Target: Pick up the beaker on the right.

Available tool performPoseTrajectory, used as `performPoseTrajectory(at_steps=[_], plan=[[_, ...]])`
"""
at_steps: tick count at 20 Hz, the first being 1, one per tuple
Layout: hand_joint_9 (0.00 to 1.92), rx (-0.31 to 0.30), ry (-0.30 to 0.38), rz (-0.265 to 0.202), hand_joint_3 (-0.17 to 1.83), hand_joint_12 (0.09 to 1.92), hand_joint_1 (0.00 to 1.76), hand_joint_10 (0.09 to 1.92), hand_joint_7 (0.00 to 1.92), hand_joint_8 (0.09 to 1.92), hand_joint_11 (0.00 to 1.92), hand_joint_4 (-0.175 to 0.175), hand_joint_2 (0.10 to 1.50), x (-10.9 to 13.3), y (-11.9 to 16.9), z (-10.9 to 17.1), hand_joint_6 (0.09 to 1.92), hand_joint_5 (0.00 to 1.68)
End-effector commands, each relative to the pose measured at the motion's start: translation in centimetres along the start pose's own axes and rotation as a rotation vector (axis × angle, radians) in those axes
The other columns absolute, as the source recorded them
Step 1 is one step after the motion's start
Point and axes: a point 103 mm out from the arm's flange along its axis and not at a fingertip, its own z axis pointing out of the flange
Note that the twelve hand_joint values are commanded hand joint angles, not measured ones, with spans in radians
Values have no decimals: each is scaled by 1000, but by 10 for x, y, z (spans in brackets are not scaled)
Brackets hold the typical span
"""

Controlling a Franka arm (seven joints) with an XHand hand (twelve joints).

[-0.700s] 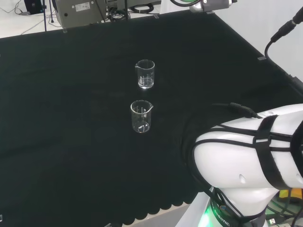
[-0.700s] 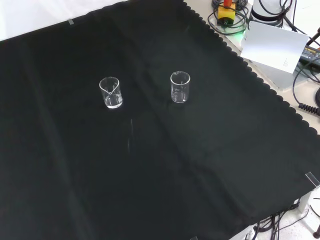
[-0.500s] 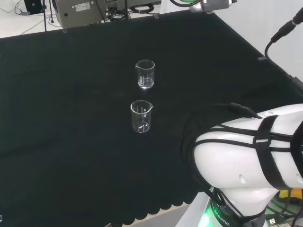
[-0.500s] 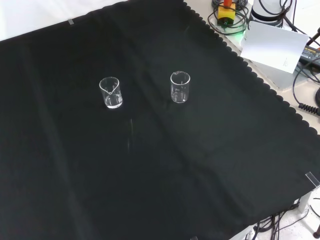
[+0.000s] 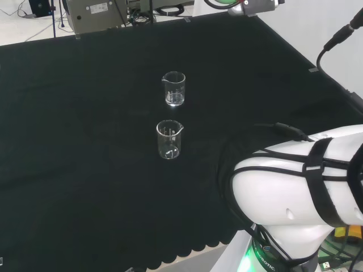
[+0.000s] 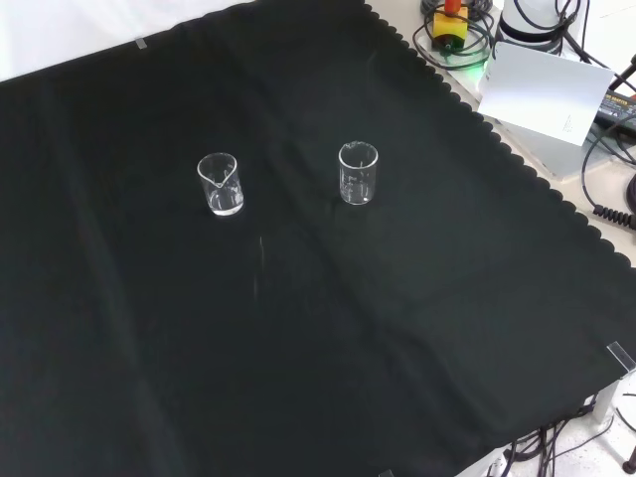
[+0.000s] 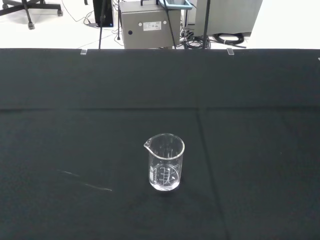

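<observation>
The cloth [image 6: 149, 348] is black, matt and woven, with soft folds and a scalloped edge on the right side of the front view. A thin pale streak [image 6: 259, 268] lies on it.

In the front view, the left beaker [image 6: 220, 185] is clear glass, short and cylindrical, and its pouring lip is turned to the camera. It stands upright. In the head view it is the farther one [image 5: 174, 89]. The wrist view, which looks past the palm, has it straight ahead of the hand [image 7: 165, 162] and well apart from it. White measuring marks are printed on its wall, but they are too small to read.

The right beaker [image 6: 358, 174] has the same glass and the same shape, it is upright, and it also has faint white marks. It stands beside the left beaker and apart from it. In the head view it is the nearer one [image 5: 169, 140], closer to the white arm [image 5: 295, 187], which is smooth and rounded, with black straps.

Beyond the far edge of the cloth stands a grey metal box [image 7: 150, 27] with a white label, and its print is not readable.

Whether the hand is spread or closed, I cannot tell.
</observation>
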Motion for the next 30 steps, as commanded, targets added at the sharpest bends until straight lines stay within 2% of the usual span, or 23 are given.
performPoseTrajectory(at_steps=[1,8,17,22,25,28,30], plan=[[206,-11,10,26,360,1396,0,674,56,482,51,-24,1219,-13,6,18,87,284],[276,41,21,50,303,1396,50,689,104,564,93,-33,1232,-29,40,60,87,328],[296,68,43,15,289,1395,81,690,112,586,104,-38,1230,-35,119,124,87,345],[300,96,61,19,284,1394,89,689,111,592,105,-39,1230,-38,150,153,87,350],[304,115,74,1,278,1394,107,688,113,599,107,-40,1224,-40,167,175,87,353],[312,104,107,-15,265,1393,160,688,121,609,106,-40,1201,-44,181,197,87,355],[356,89,150,-32,237,1392,351,694,154,629,117,-39,1121,-46,191,210,87,358]])
